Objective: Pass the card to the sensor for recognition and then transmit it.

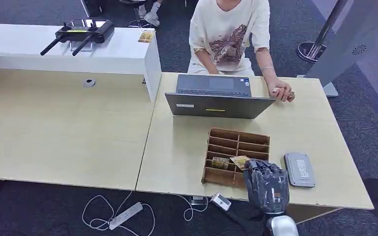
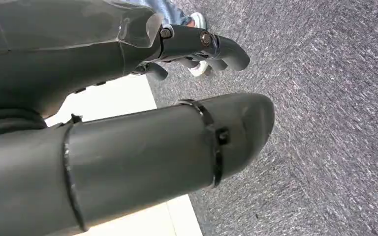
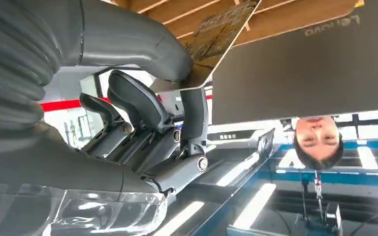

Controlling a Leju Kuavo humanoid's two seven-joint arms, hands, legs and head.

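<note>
1. Pinching the card (image 1: pixel 239 162) between thumb (image 3: pixel 142 46) and a dark finger, right hand (image 1: pixel 267 186) sits at the near edge of the pale wood desk (image 1: pixel 177 142), at the near right corner of the tray; other fingers loosely curled.
2. Card: thin, flat, rectangular, tan with brown print; long axis runs roughly left-right, free end pointing left over the tray. In the right wrist view the card (image 3: pixel 216 34) is gripped at one corner, tilted.
3. Left hand (image 2: pixel 197 44): dark fingers extended, wide open, nothing between them, over grey carpet (image 2: pixel 325 123) beside a pale desk edge.
4. Tray (image 1: pixel 236 156): brown cardboard divider box with narrow slots; another tan card (image 1: pixel 220 162) lies in a near compartment.
5. Sensor (image 1: pixel 299 169): grey flat rounded rectangle with a white label, just right of the tray, near the desk's right side.
6. Laptop (image 1: pixel 218 100): grey, matte, open, at the far half of the desk, lid back facing the robot.
7. Person (image 1: pixel 229 37) in a cream printed shirt sits at the far edge, one hand resting on the desk beside the laptop.
</note>
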